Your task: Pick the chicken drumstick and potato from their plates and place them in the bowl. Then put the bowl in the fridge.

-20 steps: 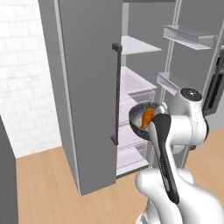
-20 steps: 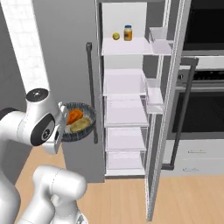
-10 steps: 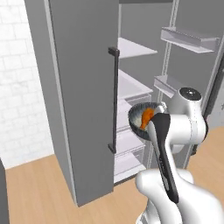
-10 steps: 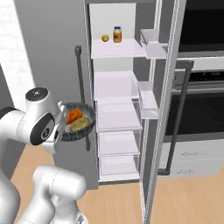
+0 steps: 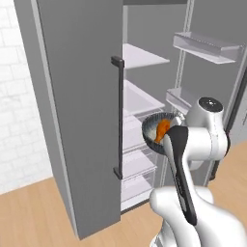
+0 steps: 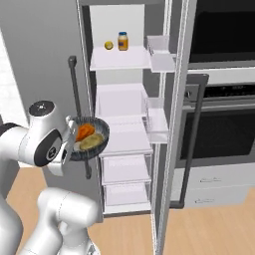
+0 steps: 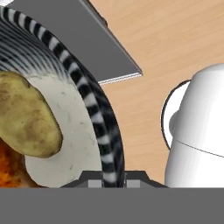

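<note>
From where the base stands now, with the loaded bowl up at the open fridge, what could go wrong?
1. The tool pinches the bowl by one spot on its rim, so the bowl could tip or slip.
2. The drumstick and potato lie loose inside; a jerk might roll them out.
3. The fridge door's dark handle stands close beside the bowl and could be clipped.

Both base views look forward from behind the arm, sharing the open fridge [image 5: 144,96]; hand view seems very close.
</note>
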Tool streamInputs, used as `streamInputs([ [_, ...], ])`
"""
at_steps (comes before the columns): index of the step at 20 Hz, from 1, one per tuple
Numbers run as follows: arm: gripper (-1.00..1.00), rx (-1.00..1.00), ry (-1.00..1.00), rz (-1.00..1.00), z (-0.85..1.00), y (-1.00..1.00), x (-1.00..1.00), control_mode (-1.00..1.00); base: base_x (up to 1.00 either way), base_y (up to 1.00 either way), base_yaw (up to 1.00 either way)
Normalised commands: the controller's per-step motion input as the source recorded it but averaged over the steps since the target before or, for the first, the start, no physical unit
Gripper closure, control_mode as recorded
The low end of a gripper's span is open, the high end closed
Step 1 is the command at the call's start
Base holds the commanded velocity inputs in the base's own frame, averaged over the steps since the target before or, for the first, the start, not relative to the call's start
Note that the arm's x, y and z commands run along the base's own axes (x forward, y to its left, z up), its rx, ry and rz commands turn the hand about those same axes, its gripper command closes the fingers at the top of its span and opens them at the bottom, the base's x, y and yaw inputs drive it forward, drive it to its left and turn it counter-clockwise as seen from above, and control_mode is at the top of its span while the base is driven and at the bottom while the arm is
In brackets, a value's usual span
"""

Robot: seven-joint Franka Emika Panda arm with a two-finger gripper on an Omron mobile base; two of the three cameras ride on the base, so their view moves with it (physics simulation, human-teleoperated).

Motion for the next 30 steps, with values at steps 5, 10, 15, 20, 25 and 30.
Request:
streamInputs([
  [5, 1.0, 0.0, 0.0, 0.0, 0.0, 0.0, 0.0, 1.0, 0.55, -0.24, 0.0],
  [10, 1.0, 0.0, 0.0, 0.0, 0.0, 0.0, 0.0, 1.0, 0.54, 0.0, 0.0],
  [15, 1.0, 0.0, 0.0, 0.0, 0.0, 0.0, 0.0, 1.0, 0.56, -0.19, 0.02],
  [20, 1.0, 0.0, 0.0, 0.0, 0.0, 0.0, 0.0, 1.0, 0.57, -0.17, 0.05],
  [25, 1.0, 0.0, 0.0, 0.0, 0.0, 0.0, 0.0, 1.0, 0.46, -0.11, 0.07],
  [30, 1.0, 0.0, 0.0, 0.0, 0.0, 0.0, 0.0, 1.0, 0.27, -0.27, 0.09],
])
